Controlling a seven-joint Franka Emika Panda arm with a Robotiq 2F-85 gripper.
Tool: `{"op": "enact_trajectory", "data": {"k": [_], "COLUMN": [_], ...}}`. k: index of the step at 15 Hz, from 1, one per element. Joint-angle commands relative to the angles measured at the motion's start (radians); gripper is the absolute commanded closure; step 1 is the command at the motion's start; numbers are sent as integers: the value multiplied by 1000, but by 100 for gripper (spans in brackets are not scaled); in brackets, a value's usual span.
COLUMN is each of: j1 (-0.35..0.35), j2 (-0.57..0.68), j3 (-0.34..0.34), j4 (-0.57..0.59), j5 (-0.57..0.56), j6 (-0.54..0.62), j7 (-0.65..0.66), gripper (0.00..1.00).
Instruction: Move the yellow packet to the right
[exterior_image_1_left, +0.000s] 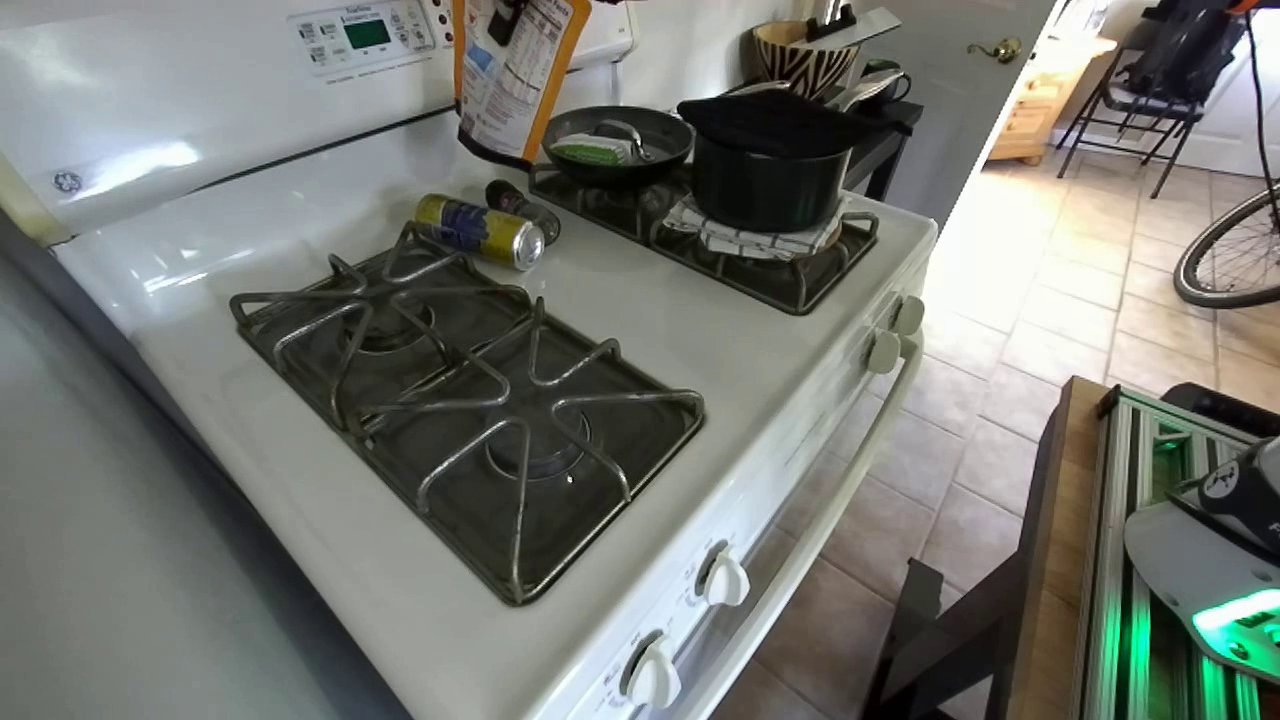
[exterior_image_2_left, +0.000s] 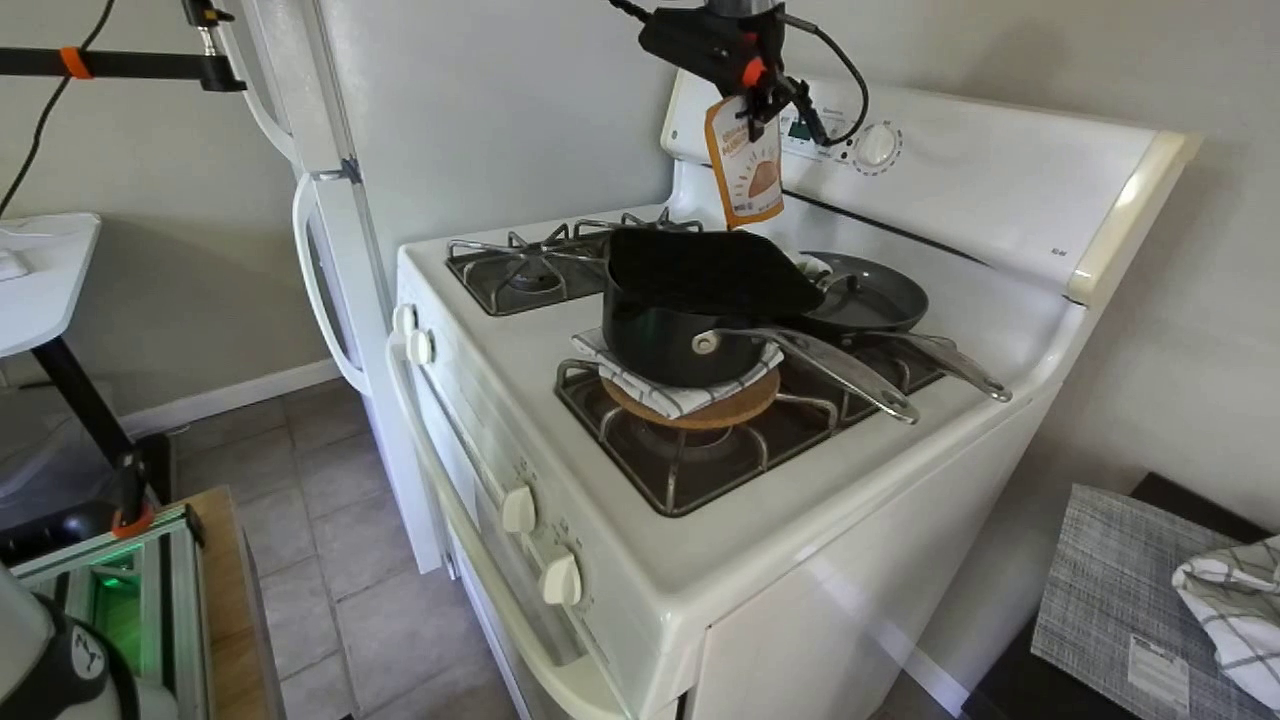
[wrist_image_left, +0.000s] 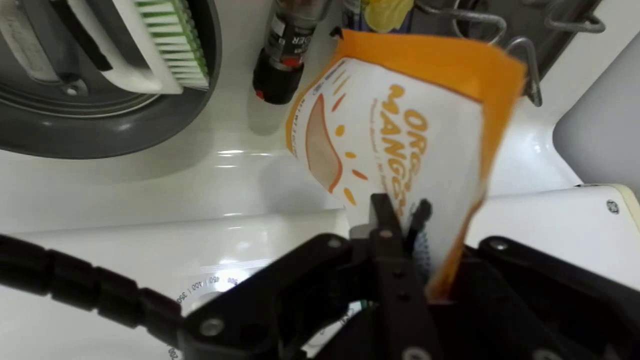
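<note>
While my gripper (exterior_image_2_left: 757, 118) holds the yellow packet (exterior_image_2_left: 745, 188) up in the air, I guess the carry is the step in hand.
My jaws are pinched on the packet's top end, and it hangs near the back of the stove (exterior_image_1_left: 650, 310). I think the grab is done and the trip right is left. Next, I should go slow to the right, pick a flat spot, lower the packet to the stove top, then let go.
</note>
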Motion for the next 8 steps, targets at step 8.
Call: {"op": "enact_trajectory", "data": {"k": [8], "j1": [13], "j2": [135], "j3": [-55], "j4": [82], "j5": [-81], "j6": [-23], "j7": [179], "gripper": [100]}}
